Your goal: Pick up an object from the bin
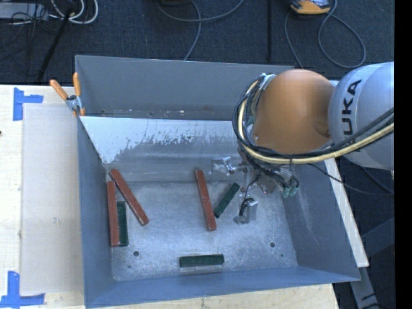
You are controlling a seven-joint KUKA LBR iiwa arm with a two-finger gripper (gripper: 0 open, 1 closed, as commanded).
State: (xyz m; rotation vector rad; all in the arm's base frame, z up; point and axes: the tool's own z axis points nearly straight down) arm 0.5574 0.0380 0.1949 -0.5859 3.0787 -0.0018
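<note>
My gripper [244, 210] hangs low over the bin's floor, right of centre, below the arm's orange cover. A short dark green bar [226, 200] lies tilted just to its left, close to it or touching it; I cannot tell which. Left of that bar lies a long reddish-brown stick [206, 199], running from upper left to lower right. Nothing is seen held in the gripper.
A dark green bar [201, 260] lies flat near the bin's front wall. At the left lie two reddish-brown sticks [129, 196] [113, 213] and a dark green bar [121, 223]. The arm and its cover hang over the bin's right side.
</note>
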